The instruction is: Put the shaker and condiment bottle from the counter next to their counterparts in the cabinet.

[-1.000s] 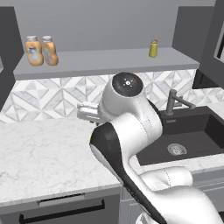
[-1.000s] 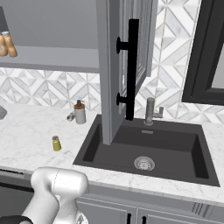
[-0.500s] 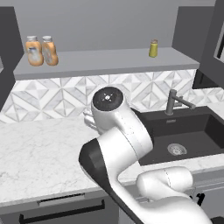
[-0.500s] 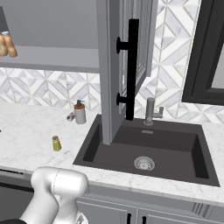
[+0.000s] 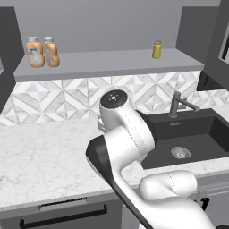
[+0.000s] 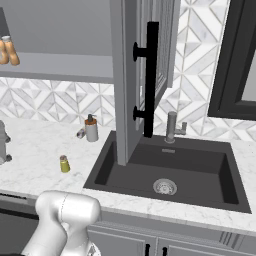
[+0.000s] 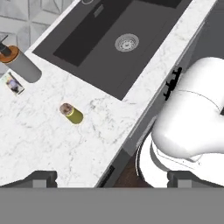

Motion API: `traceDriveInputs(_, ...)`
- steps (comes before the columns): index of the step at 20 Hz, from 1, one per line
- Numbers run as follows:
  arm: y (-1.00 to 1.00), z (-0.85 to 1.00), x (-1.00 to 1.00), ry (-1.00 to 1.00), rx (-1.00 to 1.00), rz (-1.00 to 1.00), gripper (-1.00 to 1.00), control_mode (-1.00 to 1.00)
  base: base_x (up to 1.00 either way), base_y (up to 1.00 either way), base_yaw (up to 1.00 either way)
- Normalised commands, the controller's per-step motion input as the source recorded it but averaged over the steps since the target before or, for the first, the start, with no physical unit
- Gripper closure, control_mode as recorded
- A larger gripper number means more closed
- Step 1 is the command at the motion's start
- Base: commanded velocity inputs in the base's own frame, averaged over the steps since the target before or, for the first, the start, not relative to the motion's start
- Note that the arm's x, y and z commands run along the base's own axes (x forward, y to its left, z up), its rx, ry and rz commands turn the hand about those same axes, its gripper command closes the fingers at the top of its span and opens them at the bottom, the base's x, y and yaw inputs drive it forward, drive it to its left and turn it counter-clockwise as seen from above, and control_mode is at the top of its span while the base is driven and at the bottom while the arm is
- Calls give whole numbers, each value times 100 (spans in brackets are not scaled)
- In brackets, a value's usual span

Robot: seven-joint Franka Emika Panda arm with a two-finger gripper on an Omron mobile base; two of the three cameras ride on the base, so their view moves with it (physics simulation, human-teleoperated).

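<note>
The arm has swung across the left base view: a second ago its round elbow joint sat right of centre, near the tap, and now it has rolled left and a little lower, over the white counter [image 5: 40, 156]. The base has not driven; the sink [image 6: 165, 170] and the tiled wall sit where they were.

In the hand view the gripper [image 7: 111, 179] looks down at a slant with its two dark tips far apart at the bottom edge and nothing between them. The claw is wide open and empty.

Below it lies the shaker [image 7: 71, 113], olive-yellow with a tan cap, alone on the marble just left of the sink's near corner. The right base view shows it upright [image 6: 64, 164], nearer than the grey pump dispenser [image 6: 91, 129] and the tiny jar [image 6: 80, 133] against the wall.

Up on the cabinet shelf [image 5: 107, 62], two orange bottles [image 5: 42, 52] stand touching at the far left. The slim pale one on the right looks like the condiment bottle [image 5: 50, 51], so that half of the job seems done. A yellow-green shaker [image 5: 157, 49], the counterpart, waits alone towards the right end.

So this swing reads as the turn back for the second item. The gripper is above the shaker but off to one side; it needs to line up and come down before any grasp.
</note>
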Motion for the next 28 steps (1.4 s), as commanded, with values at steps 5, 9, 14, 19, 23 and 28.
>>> traceDriveInputs(5, 0, -40, 42, -1, 0, -11, -100, -100, 0, 0, 0)
traceDriveInputs(9, 0, -21, 74, 0, 0, 0, -100, -100, 0, 0, 0)
traceDriveInputs(14, 0, -42, 37, 0, 0, -1, -100, -100, 0, 0, 0)
traceDriveInputs(19, 0, -56, 31, 0, 0, -2, -100, -100, 0, 0, 0)
traceDriveInputs(23, 0, -36, 26, -1, 0, 0, -100, -100, 0, 0, 0)
traceDriveInputs(28, 0, -24, 15, 0, 0, -2, -100, -100, 0, 0, 0)
